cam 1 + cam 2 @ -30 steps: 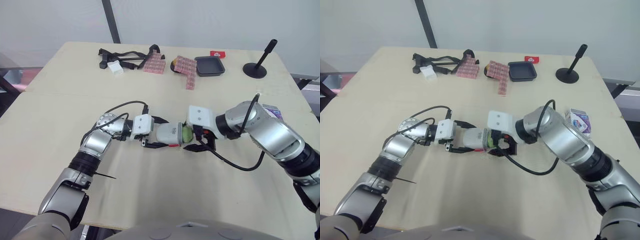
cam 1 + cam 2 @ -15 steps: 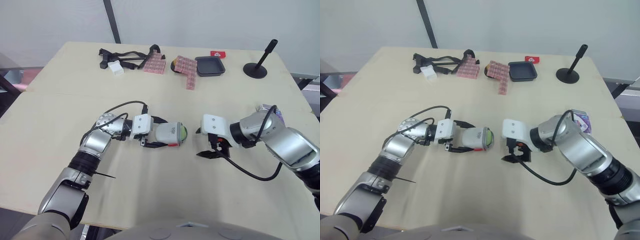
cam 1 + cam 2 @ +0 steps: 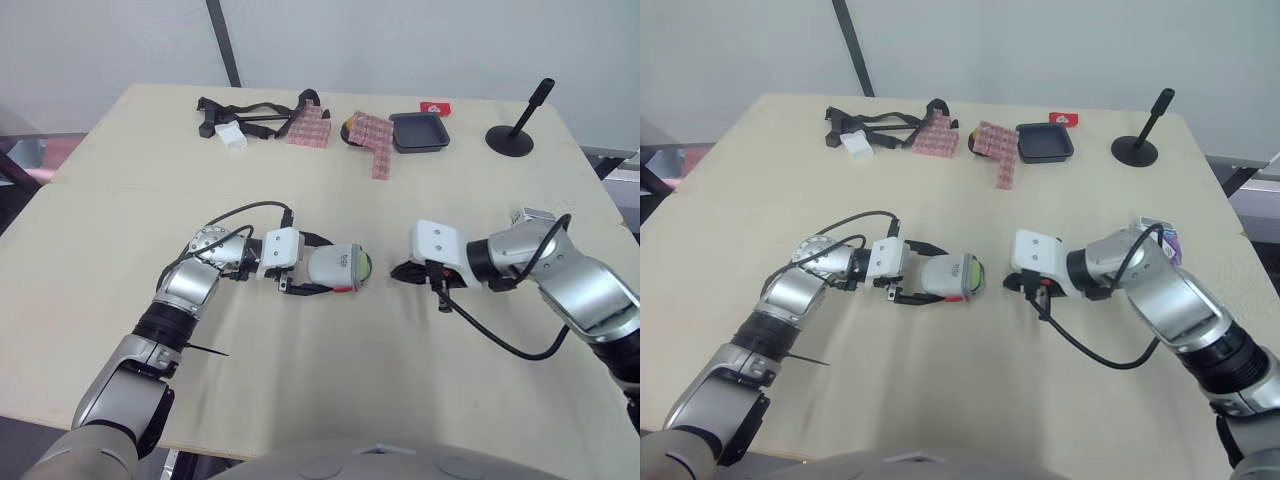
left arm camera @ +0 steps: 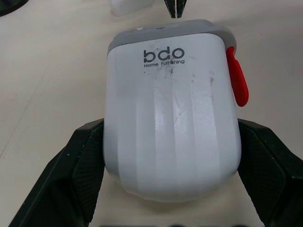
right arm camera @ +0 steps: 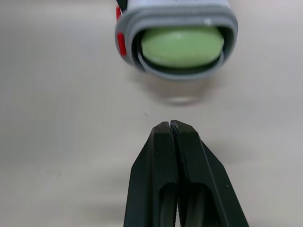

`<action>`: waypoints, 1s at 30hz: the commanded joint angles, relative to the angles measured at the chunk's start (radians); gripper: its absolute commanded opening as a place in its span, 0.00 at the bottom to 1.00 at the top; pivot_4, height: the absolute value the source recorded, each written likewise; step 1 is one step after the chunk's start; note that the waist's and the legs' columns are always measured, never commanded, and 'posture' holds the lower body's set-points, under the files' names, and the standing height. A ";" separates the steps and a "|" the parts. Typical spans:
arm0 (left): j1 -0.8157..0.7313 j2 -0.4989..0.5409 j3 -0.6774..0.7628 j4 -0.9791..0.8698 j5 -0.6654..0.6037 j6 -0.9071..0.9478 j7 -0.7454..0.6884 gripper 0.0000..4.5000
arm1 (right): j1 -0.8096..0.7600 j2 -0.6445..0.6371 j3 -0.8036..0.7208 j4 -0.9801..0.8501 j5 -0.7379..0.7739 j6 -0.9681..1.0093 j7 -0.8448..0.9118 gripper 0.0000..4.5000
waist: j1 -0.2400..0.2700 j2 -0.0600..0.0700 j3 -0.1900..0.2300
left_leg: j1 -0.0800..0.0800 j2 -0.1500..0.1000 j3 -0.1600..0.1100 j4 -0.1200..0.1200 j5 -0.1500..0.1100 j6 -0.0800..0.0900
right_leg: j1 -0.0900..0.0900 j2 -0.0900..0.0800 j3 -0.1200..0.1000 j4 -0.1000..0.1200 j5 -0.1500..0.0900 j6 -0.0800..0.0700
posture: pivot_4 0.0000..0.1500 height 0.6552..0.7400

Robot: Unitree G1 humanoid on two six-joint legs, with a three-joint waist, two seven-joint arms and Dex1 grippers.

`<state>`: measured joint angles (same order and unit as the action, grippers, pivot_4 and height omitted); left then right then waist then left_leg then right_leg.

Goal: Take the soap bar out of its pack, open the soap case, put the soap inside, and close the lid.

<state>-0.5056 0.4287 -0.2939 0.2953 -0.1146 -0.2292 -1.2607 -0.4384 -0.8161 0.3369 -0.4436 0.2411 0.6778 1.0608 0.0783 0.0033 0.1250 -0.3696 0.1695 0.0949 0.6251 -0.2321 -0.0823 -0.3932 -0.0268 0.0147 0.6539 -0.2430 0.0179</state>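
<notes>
Your right gripper [image 5: 171,124] has backed off the white plastic soap case [image 3: 336,267], fingers pressed together, empty; left gripper [image 4: 170,142] clamps the case, green oval soap bar [image 5: 182,46] inside.

One soap case [image 3: 336,268], one soap bar [image 5: 182,46], one black tray [image 3: 420,132]

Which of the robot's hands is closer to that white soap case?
The left. The left gripper grips the soap case between its fingers. The right gripper, fingers shut, sits a short gap off the case's open end, where the green soap shows.
</notes>
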 commanded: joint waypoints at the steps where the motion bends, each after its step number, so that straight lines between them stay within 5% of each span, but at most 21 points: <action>1: -0.014 0.001 0.013 -0.048 -0.021 -0.015 0.003 0.77 | -0.014 0.022 -0.003 -0.023 -0.005 -0.022 -0.016 0.00 | 0.000 0.000 0.000 | 0.000 0.000 0.000 0.000 0.000 0.000 | 0.000 0.000 0.000 0.000 0.000 0.000 | 1.00 0.97; 30: 0.007 -0.013 -0.003 -0.081 -0.018 0.004 0.018 0.77 | -0.107 0.125 0.086 0.031 -0.096 -0.044 -0.009 0.00 | -0.001 0.000 0.000 | 0.000 -0.001 0.000 0.000 0.000 0.000 | 0.000 0.000 0.000 0.001 0.000 0.000 | 1.00 0.97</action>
<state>-0.4985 0.4252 -0.2890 0.2578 -0.1158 -0.2179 -1.2419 -0.5128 -0.7028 0.4274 -0.3715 0.1395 0.6581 1.0473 0.0774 0.0032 0.1250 -0.3700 0.1690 0.0949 0.6252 -0.2320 -0.0824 -0.3936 -0.0267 0.0146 0.6545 -0.2430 0.0180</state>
